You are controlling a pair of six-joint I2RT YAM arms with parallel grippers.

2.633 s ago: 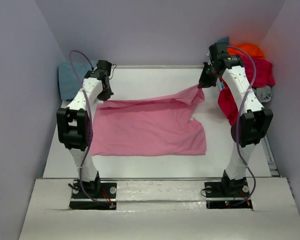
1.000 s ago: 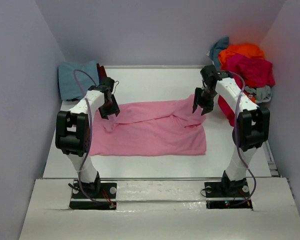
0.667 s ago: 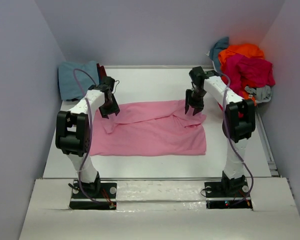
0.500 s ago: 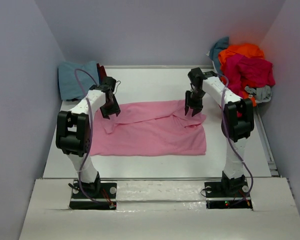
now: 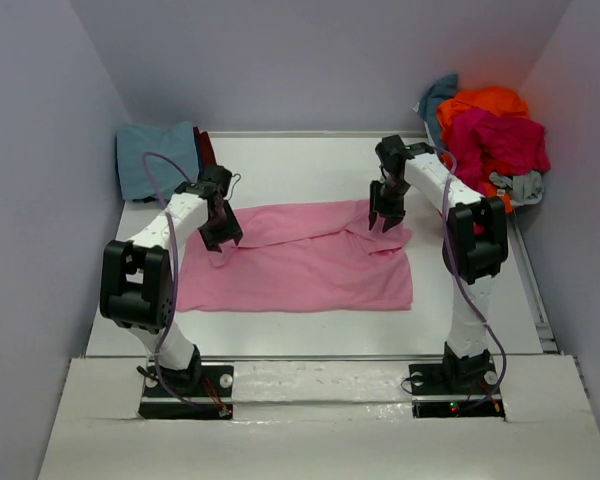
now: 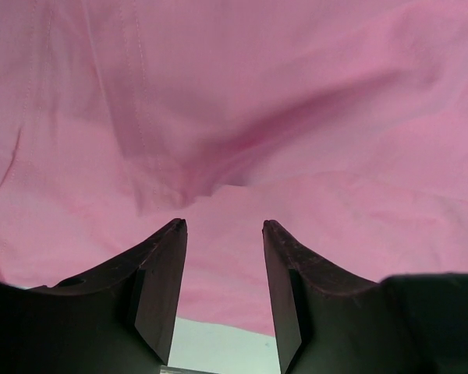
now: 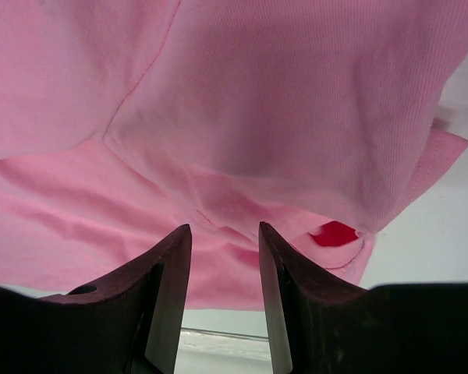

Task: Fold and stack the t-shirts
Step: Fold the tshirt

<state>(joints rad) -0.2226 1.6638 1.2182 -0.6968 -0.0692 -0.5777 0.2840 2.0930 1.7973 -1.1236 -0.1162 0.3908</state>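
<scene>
A light pink t-shirt (image 5: 300, 260) lies spread on the white table (image 5: 300, 165), its far edge folded over and rumpled. My left gripper (image 5: 223, 237) hovers over the shirt's far left part, open, nothing between its fingers; pink cloth (image 6: 242, 117) fills the left wrist view beyond the gripper (image 6: 222, 226). My right gripper (image 5: 382, 222) hangs over the far right corner, open and empty. In the right wrist view the gripper (image 7: 225, 227) is above pink cloth (image 7: 296, 101) with an opening that shows deep red inside. A dusty blue t-shirt (image 5: 152, 158) lies folded at the far left.
A heap of t-shirts sits at the far right corner: orange (image 5: 485, 100), crimson-magenta (image 5: 500, 140), teal (image 5: 437, 93) and grey (image 5: 525, 186). Grey walls close in left, back and right. A rail (image 5: 538, 300) runs along the table's right edge.
Both grippers have let go of the pink shirt's far edge and it has dropped onto the table. The left arm shifted slightly toward the near side; the right gripper moved left over the shirt.
</scene>
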